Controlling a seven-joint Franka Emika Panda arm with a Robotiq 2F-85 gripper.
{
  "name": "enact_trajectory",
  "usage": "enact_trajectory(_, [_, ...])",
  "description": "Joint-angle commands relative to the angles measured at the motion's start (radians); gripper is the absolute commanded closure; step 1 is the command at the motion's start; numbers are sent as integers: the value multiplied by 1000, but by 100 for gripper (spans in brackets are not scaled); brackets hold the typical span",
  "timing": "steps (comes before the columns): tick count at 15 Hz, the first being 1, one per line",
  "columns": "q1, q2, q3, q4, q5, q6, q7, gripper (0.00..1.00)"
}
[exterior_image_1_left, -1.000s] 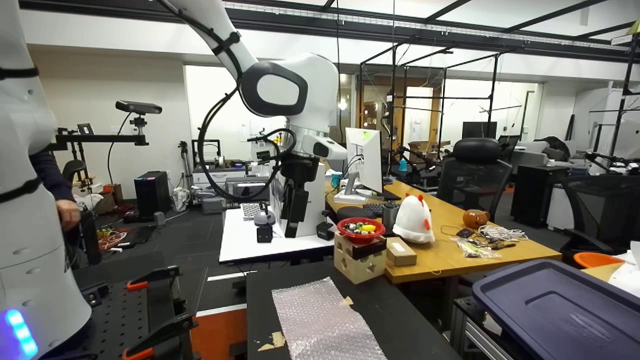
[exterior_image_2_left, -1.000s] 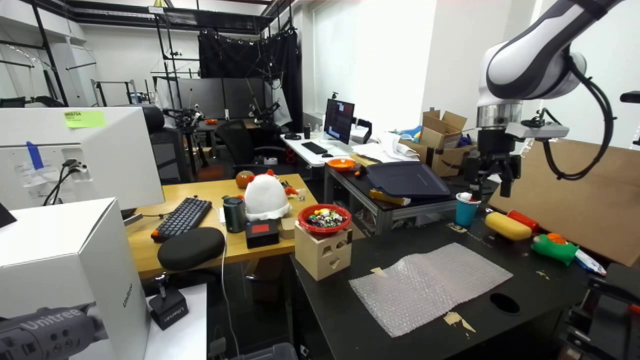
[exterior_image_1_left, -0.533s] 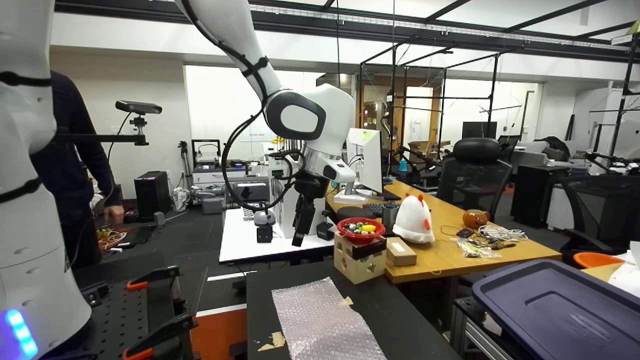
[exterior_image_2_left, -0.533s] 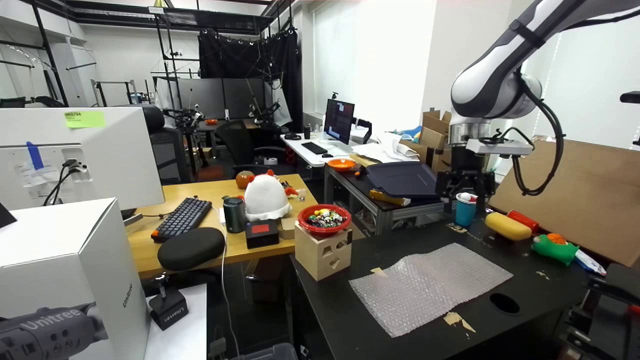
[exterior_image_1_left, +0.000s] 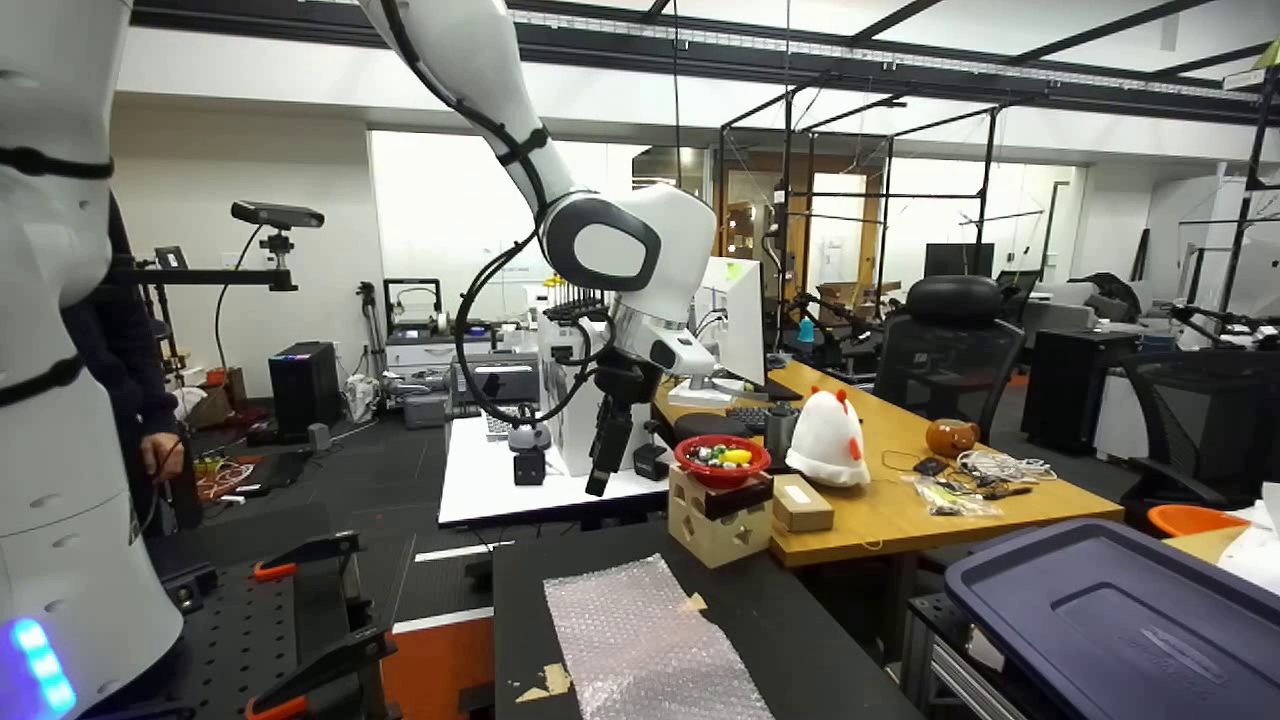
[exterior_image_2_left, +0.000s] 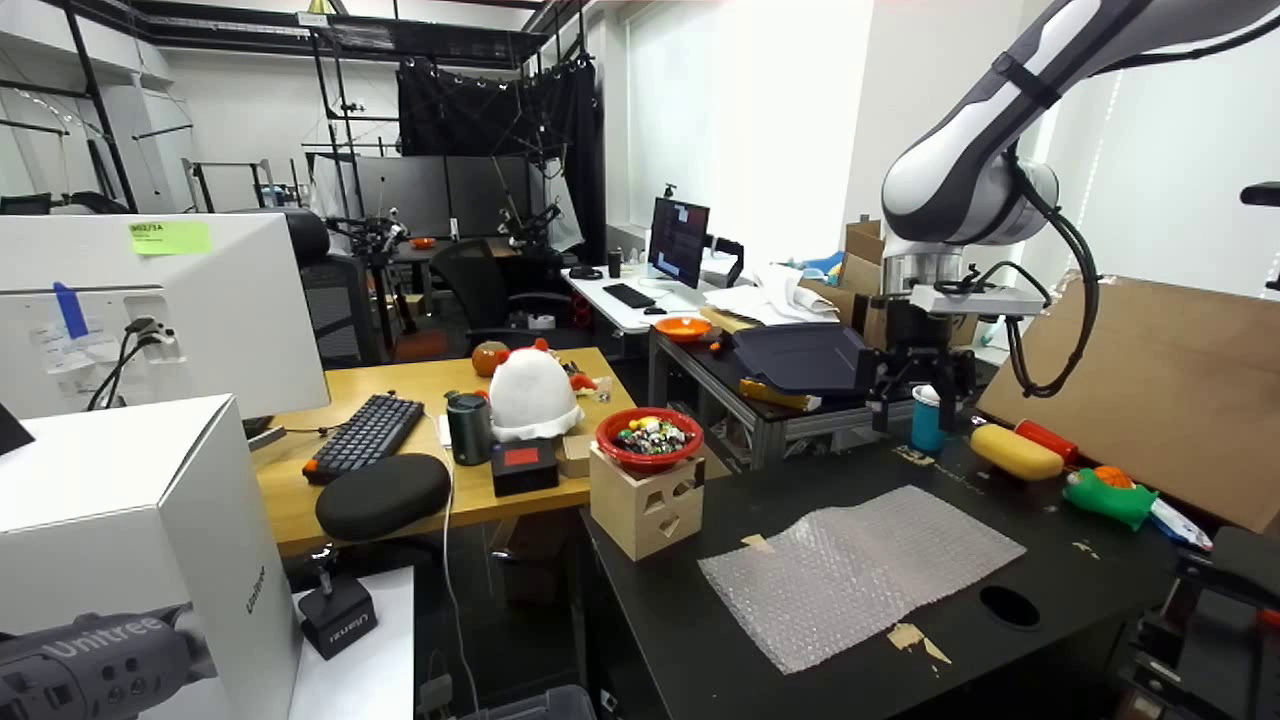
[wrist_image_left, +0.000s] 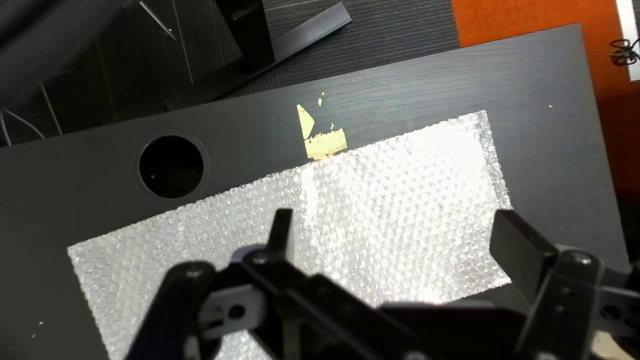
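In an exterior view, a black gripper (exterior_image_1_left: 600, 476) points downward; clear bubble wrap (exterior_image_1_left: 650, 640) lies on a black table (exterior_image_1_left: 810, 660), near a pale wooden box (exterior_image_1_left: 721, 538) bearing a round red bowl (exterior_image_1_left: 720, 478) (colourful bits (exterior_image_1_left: 735, 457) inside).

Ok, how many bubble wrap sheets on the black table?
1. The bubble wrap sheet lies creased on the black table, below the open gripper; another layer underneath would be hidden.

I note bright, diffuse room light, the smooth white wall (exterior_image_2_left: 770, 130) nearly blown out, and glare bleaching the clear plastic bubble-wrap sheet (wrist_image_left: 410, 175) in the wrist view, where the black two-fingered gripper (wrist_image_left: 392, 218) looks slightly soft.
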Motion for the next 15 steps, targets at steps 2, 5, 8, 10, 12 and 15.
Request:
enact_trajectory(2, [-8,95,-40,7,-39,80,24,0])
enact_trajectory(5, [-31,179,-68,10,-62,158,-18,0])
enact_trajectory(8, [-84,268,-64,17,-47,270,-86,0])
enact_trajectory(10, [-139,317,-35,10,-21,365,-161,0])
enact_trajectory(12, [-193,365,-10,16,-11,440,-220,0])
enact_trajectory(15, [-272,420,13,36,-25,501,-288,0])
